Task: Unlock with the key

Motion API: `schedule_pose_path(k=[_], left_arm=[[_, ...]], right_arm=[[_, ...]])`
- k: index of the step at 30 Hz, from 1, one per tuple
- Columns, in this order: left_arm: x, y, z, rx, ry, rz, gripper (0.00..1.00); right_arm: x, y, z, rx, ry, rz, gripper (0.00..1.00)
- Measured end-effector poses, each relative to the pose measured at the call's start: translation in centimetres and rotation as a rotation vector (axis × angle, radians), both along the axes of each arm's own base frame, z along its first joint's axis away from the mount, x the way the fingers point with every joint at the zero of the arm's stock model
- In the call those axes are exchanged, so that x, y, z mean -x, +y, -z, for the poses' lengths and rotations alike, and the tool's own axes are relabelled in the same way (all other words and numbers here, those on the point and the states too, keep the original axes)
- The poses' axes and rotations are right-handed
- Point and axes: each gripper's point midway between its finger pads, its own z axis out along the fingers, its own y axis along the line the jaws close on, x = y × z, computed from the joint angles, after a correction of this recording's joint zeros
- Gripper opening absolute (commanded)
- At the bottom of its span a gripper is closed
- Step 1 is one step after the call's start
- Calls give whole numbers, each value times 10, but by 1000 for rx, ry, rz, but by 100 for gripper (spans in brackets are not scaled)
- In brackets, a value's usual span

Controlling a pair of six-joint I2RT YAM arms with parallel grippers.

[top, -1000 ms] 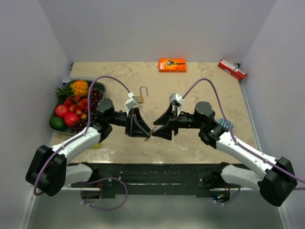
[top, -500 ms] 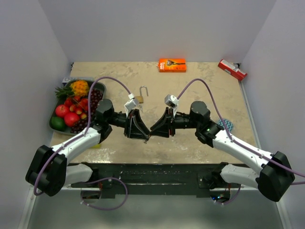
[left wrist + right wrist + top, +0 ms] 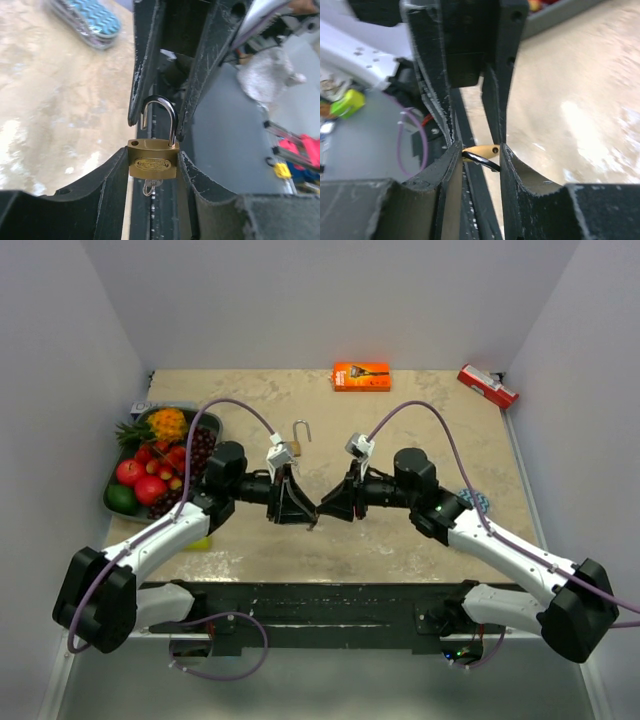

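Left gripper (image 3: 153,153): clamped on the padlock (image 3: 152,164) by its narrow sides, lower centre of the left wrist view. Right gripper (image 3: 479,149): fingers (image 3: 445,195) set close either side of the shackle (image 3: 161,100). Whether they bear on it cannot be told. Both are found at the centre of the top view, the lock held off the table (image 3: 420,410).

Step judged in hand: the shackle is to be drawn out, the key (image 3: 148,188) being lodged under the body. A firm body clamp is advised. The pull is best made along the shackle's legs, not across them.

Padlock: brass, boxy, with rounded corners, an oval embossed plate and a small hole at the upper left of its face.
Shackle: polished steel hoop, smooth, likely slippery. The leg at frame left appears clear of the body.
Key: pale metal, little of it shown.
Fingers: black, scuffed, with curved inner edges.
Table: mottled beige, stone-like.
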Motion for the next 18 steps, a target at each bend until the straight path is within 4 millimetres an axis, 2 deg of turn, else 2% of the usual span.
schedule_pose_path(k=[7,11,18], left_arm=[[-38,1,16,-122,-54,-211,0],[-57,9,35,-260,-71,-368,0],[-65,18,67,-492,-111,-535,0]], right_arm=[[-37,-8,16,117,16,208,0],[-53,-14,34,187,42,299,0],[-66,-12,71,269,142,375,0]])
